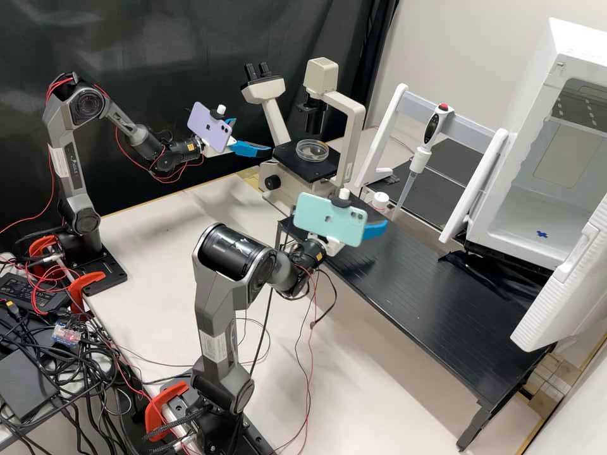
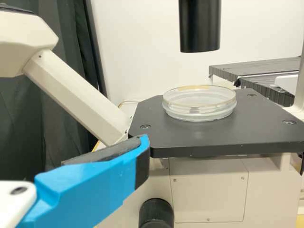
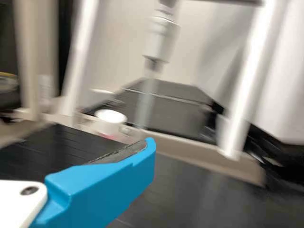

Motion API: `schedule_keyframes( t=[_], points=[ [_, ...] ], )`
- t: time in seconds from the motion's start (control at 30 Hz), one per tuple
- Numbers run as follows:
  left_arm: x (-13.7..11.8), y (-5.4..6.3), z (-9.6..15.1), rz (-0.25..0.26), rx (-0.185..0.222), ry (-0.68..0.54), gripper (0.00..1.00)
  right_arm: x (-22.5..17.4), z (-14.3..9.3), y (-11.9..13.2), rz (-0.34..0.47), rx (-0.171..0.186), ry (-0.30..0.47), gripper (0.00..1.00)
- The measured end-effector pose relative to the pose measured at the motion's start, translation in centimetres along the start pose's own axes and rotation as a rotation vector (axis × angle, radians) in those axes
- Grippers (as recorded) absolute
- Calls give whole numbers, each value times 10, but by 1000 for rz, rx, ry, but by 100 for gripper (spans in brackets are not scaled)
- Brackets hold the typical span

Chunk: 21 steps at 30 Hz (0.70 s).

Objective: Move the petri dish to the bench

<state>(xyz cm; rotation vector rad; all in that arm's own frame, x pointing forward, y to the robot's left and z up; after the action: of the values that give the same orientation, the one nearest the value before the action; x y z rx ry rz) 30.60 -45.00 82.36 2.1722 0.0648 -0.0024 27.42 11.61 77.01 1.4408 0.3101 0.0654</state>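
**Shallow, clear, round petri dish (image 1: 312, 150) lies flat on the microscope's black stage (image 1: 318, 172)**

The dish is circular, so it has no long axis; its broad face points up and its rim lies level. It sits beneath the black cylindrical condenser (image 1: 312, 119) of the cream microscope (image 1: 358, 142), well apart from the black, slatted bench (image 1: 442, 316).

The left gripper (image 1: 253, 135), white with bright blue fingers, is beside the stage. In the high view those fingers stand well apart, with nothing held between them. In its wrist view, the petri dish lies beyond one dark-padded blue finger, not touching it.

The right gripper (image 1: 376, 229), white and bright blue, is above the slatted bench. It is open, though just how far I cannot tell, and has hold of nothing.

Counted: one dish; one microscope, with two black eyepieces (image 1: 257, 71); two arms, one bearing a purple phone (image 1: 210, 127), the other a mint-green phone (image 1: 329, 218); one upright, grey-and-white pipette (image 1: 432, 129) on a white frame (image 1: 387, 134); and one small, white, round pot (image 1: 380, 200).
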Motion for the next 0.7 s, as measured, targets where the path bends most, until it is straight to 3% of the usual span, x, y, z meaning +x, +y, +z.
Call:
schedule_keyframes(
  t=[0.1,0.27,0.43,0.7],
  points=[
    [0,0,0,0,0,0,100,10,-29,-10,-18,-31,81,100],
    [0,0,0,0,0,0,100,28,-65,-26,-51,-45,159,100],
    [0,0,0,0,0,0,100,48,-98,-40,-104,-56,192,100],
    [0,0,0,0,0,0,100,82,-145,-46,-112,-133,230,100]
  ],
)
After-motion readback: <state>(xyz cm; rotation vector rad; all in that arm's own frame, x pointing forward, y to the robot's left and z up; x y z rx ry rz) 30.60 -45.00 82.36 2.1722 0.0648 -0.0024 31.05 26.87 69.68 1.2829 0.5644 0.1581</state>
